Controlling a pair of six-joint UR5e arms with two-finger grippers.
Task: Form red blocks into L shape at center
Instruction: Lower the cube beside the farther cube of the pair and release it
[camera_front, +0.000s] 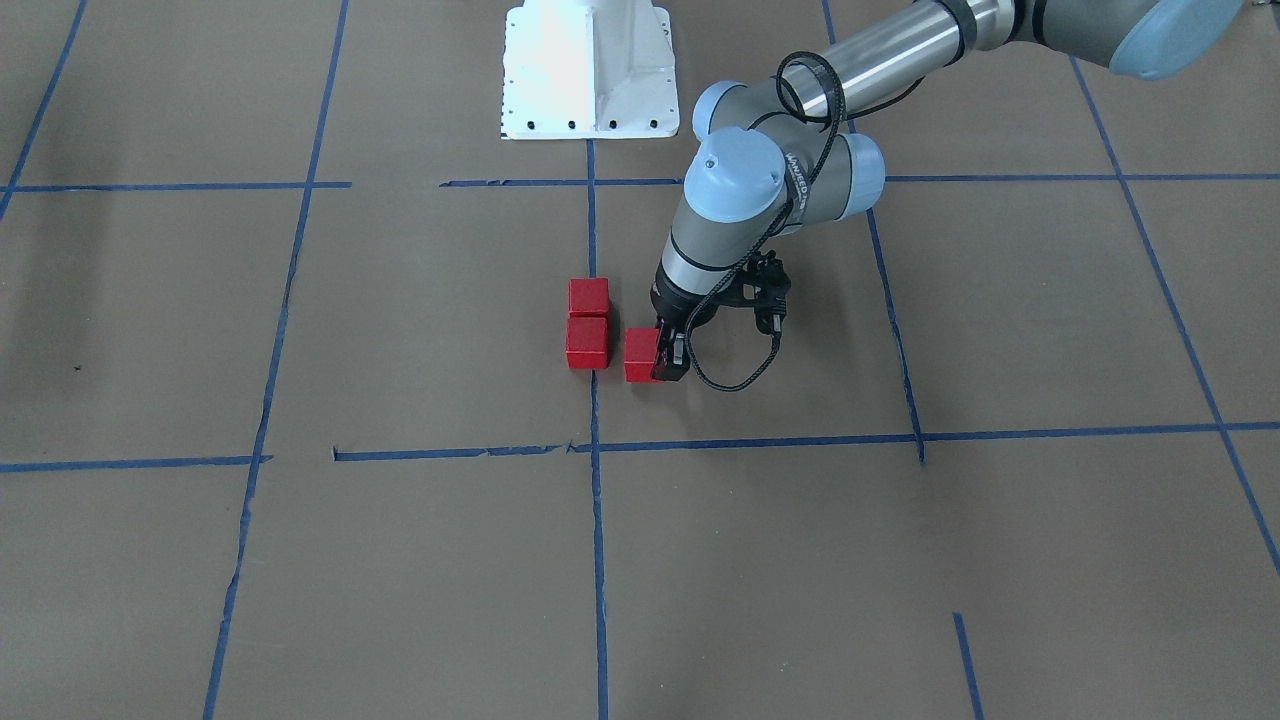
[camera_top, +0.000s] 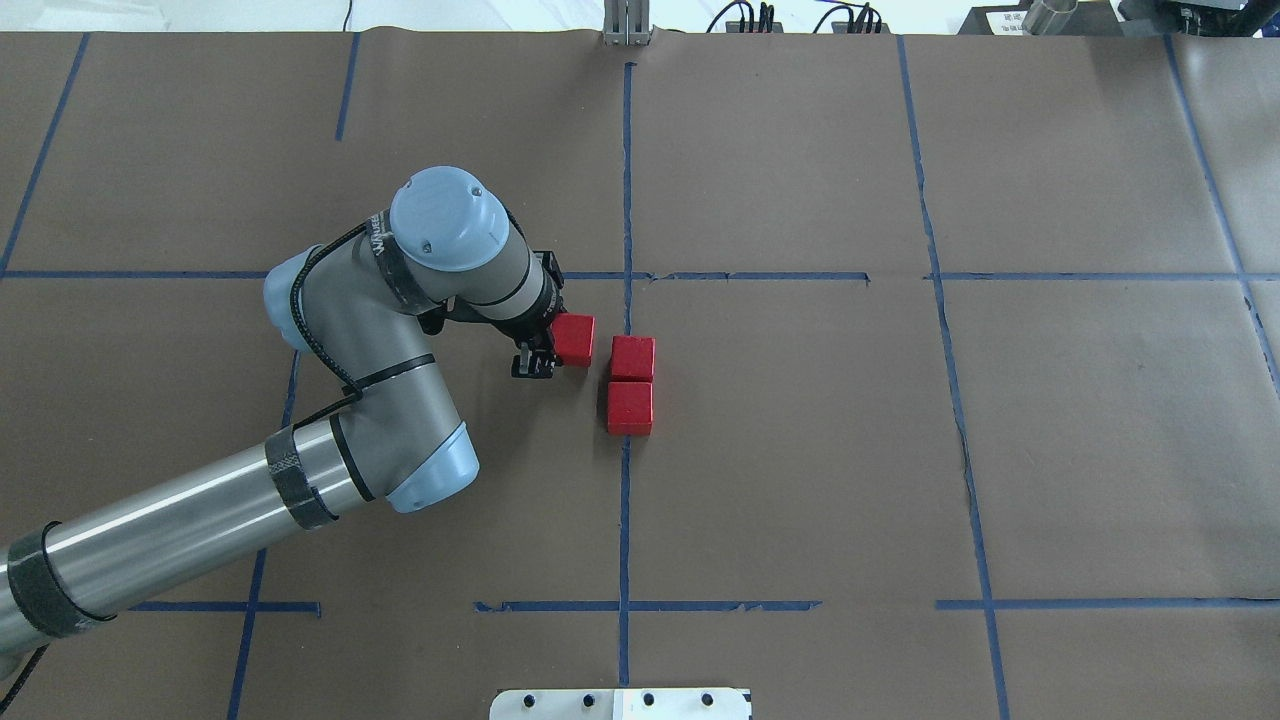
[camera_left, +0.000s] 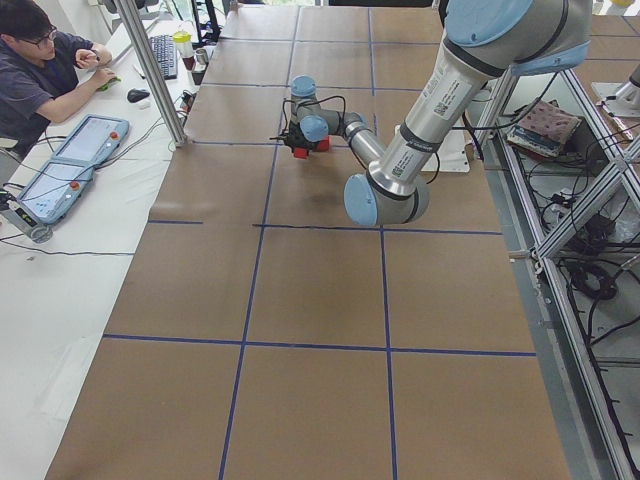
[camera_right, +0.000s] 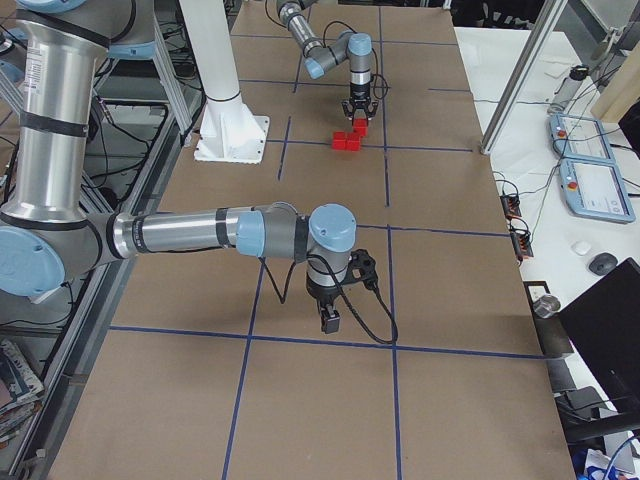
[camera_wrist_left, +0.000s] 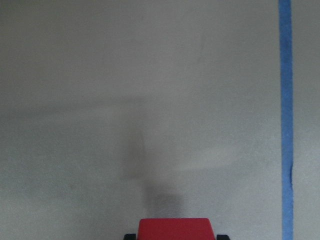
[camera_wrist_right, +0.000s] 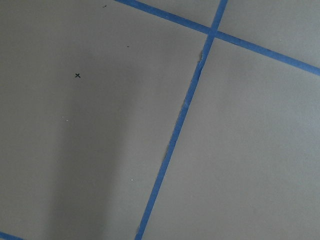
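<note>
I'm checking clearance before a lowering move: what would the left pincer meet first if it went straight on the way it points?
It points straight down. The red block held in the left pincer would meet the brown paper first; nothing else shows below. Remaining height is unclear.

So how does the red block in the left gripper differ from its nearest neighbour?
The gripped red block is clamped in the left gripper; the nearest red block lies free. The gripped one stands apart, beside the blue line; the nearest one touches the third red block and covers the line. Both are same-sized red cubes.
</note>
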